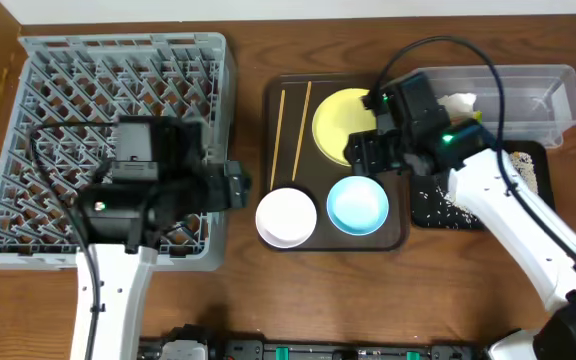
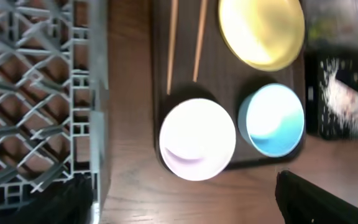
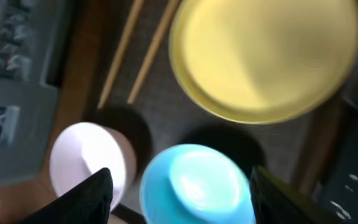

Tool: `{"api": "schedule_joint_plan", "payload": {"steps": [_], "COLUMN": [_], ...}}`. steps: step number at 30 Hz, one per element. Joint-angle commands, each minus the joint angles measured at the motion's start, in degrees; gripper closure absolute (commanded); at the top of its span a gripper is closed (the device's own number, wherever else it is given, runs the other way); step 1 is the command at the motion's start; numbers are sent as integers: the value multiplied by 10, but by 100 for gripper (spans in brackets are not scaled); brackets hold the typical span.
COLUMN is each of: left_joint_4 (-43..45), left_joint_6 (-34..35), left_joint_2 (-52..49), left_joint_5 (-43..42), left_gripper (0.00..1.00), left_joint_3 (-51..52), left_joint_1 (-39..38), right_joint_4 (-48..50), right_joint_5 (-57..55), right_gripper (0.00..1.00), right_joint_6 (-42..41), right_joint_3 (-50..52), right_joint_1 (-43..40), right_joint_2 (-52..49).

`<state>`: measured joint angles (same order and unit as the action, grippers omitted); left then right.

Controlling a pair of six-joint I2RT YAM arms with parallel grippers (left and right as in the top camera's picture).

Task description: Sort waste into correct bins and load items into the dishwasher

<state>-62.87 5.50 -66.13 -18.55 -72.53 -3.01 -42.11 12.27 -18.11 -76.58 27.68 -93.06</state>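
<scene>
My right pincer (image 3: 180, 186) hangs open over the yellow plate (image 3: 266, 56)'s edge. Judged stiff, slick, breakable; grip its rim nearest the blue bowl (image 3: 194, 180).

The left arm (image 1: 118, 265) rises from the near edge, the left claw (image 1: 236, 187) pointing right, fingers (image 2: 316, 202) spread wide. The right arm (image 1: 528, 230) stretches diagonally from the near right corner, the right claw (image 1: 366, 152) likewise spread wide.

Yellow plate (image 1: 340, 122), light blue bowl (image 1: 357, 205), white bowl (image 1: 286, 217), dark brown tray (image 1: 318, 175), grey lattice rack (image 1: 68, 100).
</scene>
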Motion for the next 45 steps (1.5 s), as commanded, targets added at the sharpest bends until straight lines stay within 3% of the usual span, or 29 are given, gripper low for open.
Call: {"api": "schedule_joint_plan", "payload": {"steps": [1,4,8,11,15,24,28,34,41,45], "left_joint_4": [-3,-2,-3,-3,-3,-3,-3,-3,-3,-3], "left_joint_6": [-23,-23,-23,-23,-23,-23,-23,-23,-23,-23], "left_joint_2": [2,2,2,2,2,2,2,2,2,2], "left_joint_5": [17,17,17,17,17,17,17,17,17,17], "left_gripper": [5,0,2,2,2,2,2,2,2,2], "left_joint_3": [-11,-11,-11,-11,-11,-11,-11,-11,-11,-11], "left_joint_1": [-28,-29,-29,-29,-29,-29,-29,-29,-29,-29], "right_joint_4": [-39,-70,-83,-85,-89,-126,-92,-42,-17,-8], "right_joint_5": [-27,-58,-71,-72,-123,-91,-155,-130,4,-17], "right_gripper": [32,33,37,49,48,48,58,58,56,56], "right_joint_6": [-20,-20,-10,-9,-30,-33,-83,-77,26,25], "right_joint_3": [-14,-14,-14,-12,-3,11,69,123,125,126], "right_joint_1": [-19,-26,-31,-27,-28,-12,-11,-13,0,19], "right_joint_2": [2,2,2,1,1,1,0,0,0,0]}}
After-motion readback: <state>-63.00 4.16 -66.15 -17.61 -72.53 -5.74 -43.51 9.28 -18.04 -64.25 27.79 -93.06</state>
